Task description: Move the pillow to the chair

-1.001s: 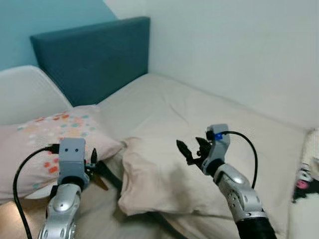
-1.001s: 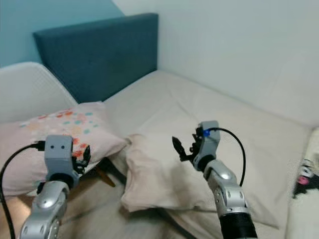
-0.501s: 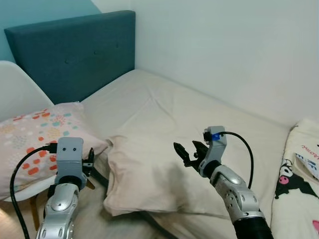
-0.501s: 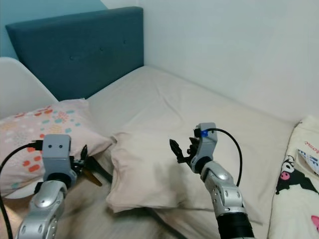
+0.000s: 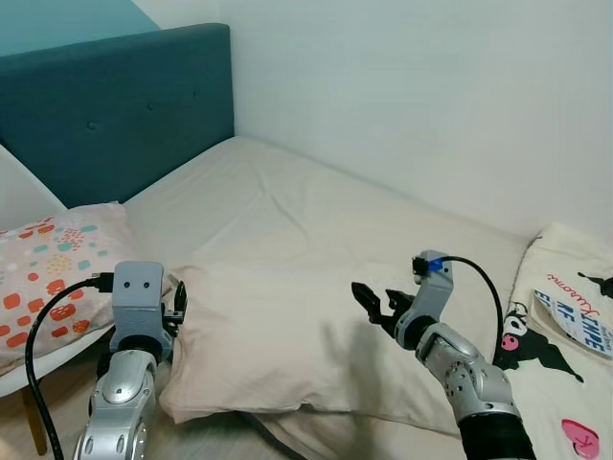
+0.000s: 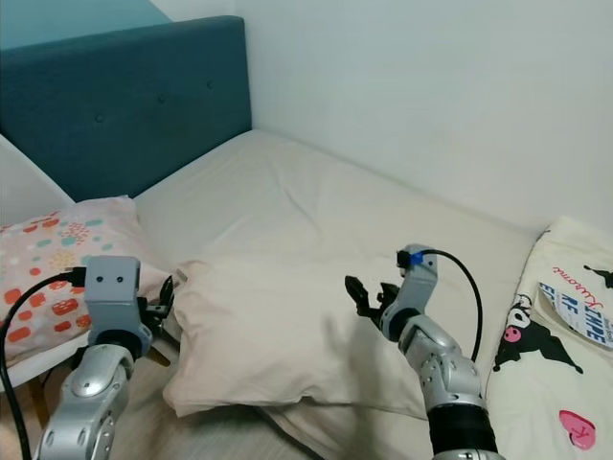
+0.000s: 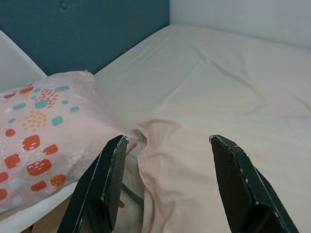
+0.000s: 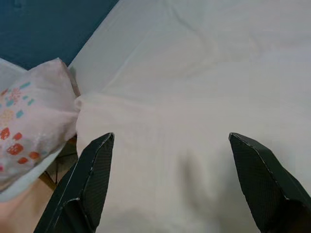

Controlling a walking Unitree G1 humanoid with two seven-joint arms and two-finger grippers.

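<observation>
Plain cream soft rectangular pillow (image 5: 287, 335) lies flat on wrinkled beige bed sheet (image 5: 316, 216), between both pincers. Left pincer (image 5: 177, 305) fingers apart, at pillow's corner edge. Right pincer (image 5: 375, 305) fingers apart, just above pillow top. Spotted pink fabric cushion (image 5: 48, 273) on white moulded chair (image 6: 19, 177), beyond left pincer.

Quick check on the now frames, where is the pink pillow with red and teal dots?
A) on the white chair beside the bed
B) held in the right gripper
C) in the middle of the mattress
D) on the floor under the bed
A: the pink pillow with red and teal dots lies on the seat of the white chair next to the bed, while the right gripper hangs open over the plain beige pillow.
</observation>
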